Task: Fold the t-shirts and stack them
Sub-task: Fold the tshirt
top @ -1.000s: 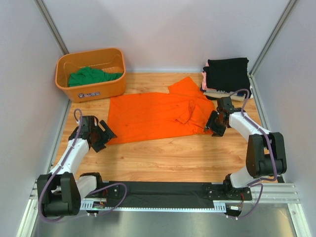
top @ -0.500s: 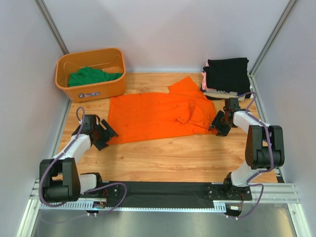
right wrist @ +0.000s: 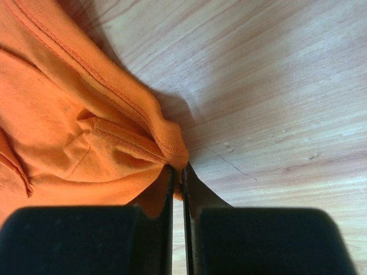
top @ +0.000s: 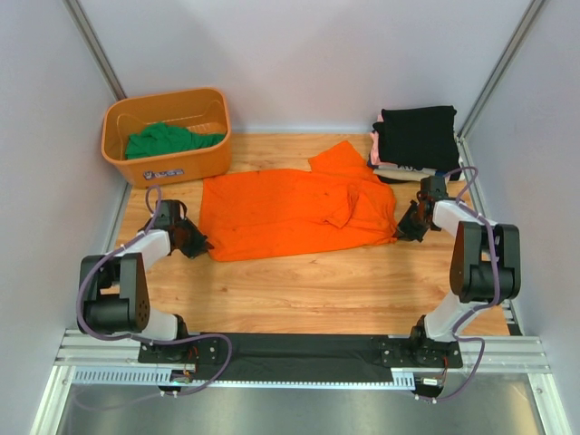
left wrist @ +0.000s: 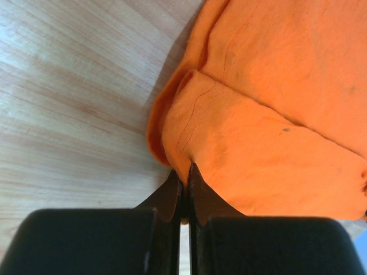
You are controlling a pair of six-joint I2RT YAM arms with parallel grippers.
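A bright orange t-shirt (top: 290, 213) lies spread across the middle of the wooden table. At its left edge my left gripper (top: 201, 243) is shut on a pinched fold of orange cloth (left wrist: 189, 154). My right gripper (top: 401, 228) is shut on the shirt's bunched hem (right wrist: 166, 143) at the right edge. A green t-shirt (top: 168, 140) lies crumpled in the orange basket (top: 168, 168). A black t-shirt (top: 417, 134) tops a folded stack at the back right, with pale pink shirts (top: 373, 145) under it.
The basket stands at the back left corner. The folded stack sits against the right wall, just behind my right arm. Grey walls close in the table on three sides. Bare wood (top: 308, 290) runs along the near side.
Both grippers slid in to the orange shirt's edges and shut on the cloth; the left moved right to the left edge, the right moved back and rightward to the right hem.
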